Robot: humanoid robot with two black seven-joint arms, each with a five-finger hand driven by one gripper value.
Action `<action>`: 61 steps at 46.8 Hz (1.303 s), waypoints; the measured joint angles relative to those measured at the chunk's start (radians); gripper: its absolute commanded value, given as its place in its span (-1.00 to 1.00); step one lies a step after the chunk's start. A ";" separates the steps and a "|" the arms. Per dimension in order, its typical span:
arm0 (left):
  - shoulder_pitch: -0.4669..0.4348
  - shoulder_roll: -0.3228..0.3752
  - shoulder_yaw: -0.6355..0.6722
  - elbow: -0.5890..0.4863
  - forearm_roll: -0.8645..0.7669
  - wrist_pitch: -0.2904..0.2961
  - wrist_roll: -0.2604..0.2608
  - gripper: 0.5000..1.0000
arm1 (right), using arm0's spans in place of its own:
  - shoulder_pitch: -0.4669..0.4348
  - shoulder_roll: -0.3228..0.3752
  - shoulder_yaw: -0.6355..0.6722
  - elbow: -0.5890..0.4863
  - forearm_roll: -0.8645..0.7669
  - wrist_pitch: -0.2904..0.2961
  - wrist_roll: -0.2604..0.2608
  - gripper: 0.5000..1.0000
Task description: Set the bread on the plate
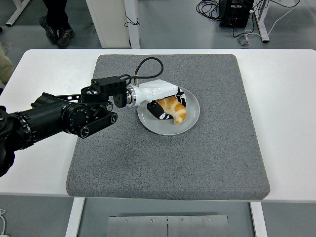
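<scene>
A golden croissant-shaped bread (pixel 175 109) lies over the middle of the grey round plate (pixel 192 120) on the grey mat. My left hand (pixel 165 101), white with black fingers, reaches in from the left over the plate's left half. Its fingers are curled around the bread and still hold it, low on the plate. The bread's tip points to the lower right. The right arm is out of view.
The grey mat (pixel 168 158) covers the middle of the white table (pixel 286 98). A black cable (pixel 145 66) loops up behind the left wrist. A person's shoes (pixel 57 29) show on the floor beyond the table's far left.
</scene>
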 measured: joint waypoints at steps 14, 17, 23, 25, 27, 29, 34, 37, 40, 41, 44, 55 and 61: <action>-0.009 0.014 -0.001 -0.014 -0.006 -0.005 -0.001 0.87 | 0.000 0.000 0.000 0.000 0.000 0.000 0.001 1.00; -0.012 0.020 -0.002 -0.017 -0.006 -0.007 -0.002 0.88 | 0.000 0.000 0.000 0.000 0.000 0.000 0.001 1.00; -0.025 0.028 -0.003 -0.019 -0.007 -0.009 -0.003 0.89 | 0.000 0.000 0.000 0.000 0.000 0.000 0.001 1.00; -0.032 0.034 -0.003 -0.022 -0.007 -0.009 -0.002 0.89 | 0.000 0.000 0.000 0.000 0.000 0.000 0.001 1.00; -0.041 0.042 -0.004 -0.034 -0.008 -0.010 -0.002 0.89 | 0.000 0.000 0.000 0.000 0.000 0.000 0.001 1.00; -0.049 0.052 -0.007 -0.050 -0.008 -0.012 -0.002 0.89 | 0.000 0.000 0.000 0.000 0.000 0.000 0.001 1.00; -0.089 0.107 -0.008 -0.133 -0.026 -0.014 0.000 0.89 | 0.000 0.000 0.000 0.000 0.000 0.000 0.001 1.00; -0.109 0.129 -0.005 -0.172 -0.034 -0.016 0.001 0.89 | 0.000 0.000 0.000 0.000 0.000 0.000 0.000 1.00; -0.129 0.143 -0.005 -0.186 -0.040 -0.019 0.001 0.89 | 0.000 0.000 0.000 0.000 0.000 0.000 0.000 1.00; -0.139 0.149 -0.005 -0.190 -0.041 -0.020 0.001 0.89 | 0.000 0.000 0.000 0.000 0.000 0.000 0.000 1.00; -0.157 0.164 -0.010 -0.195 -0.041 -0.021 0.000 0.89 | 0.000 0.000 0.000 0.000 0.000 0.000 0.000 1.00; -0.225 0.217 -0.041 -0.201 -0.154 -0.023 -0.001 0.89 | 0.000 0.000 0.001 0.000 0.000 0.000 0.000 1.00; -0.267 0.244 -0.043 -0.199 -0.263 -0.045 -0.002 0.89 | 0.000 0.000 0.000 0.000 0.000 0.000 0.000 1.00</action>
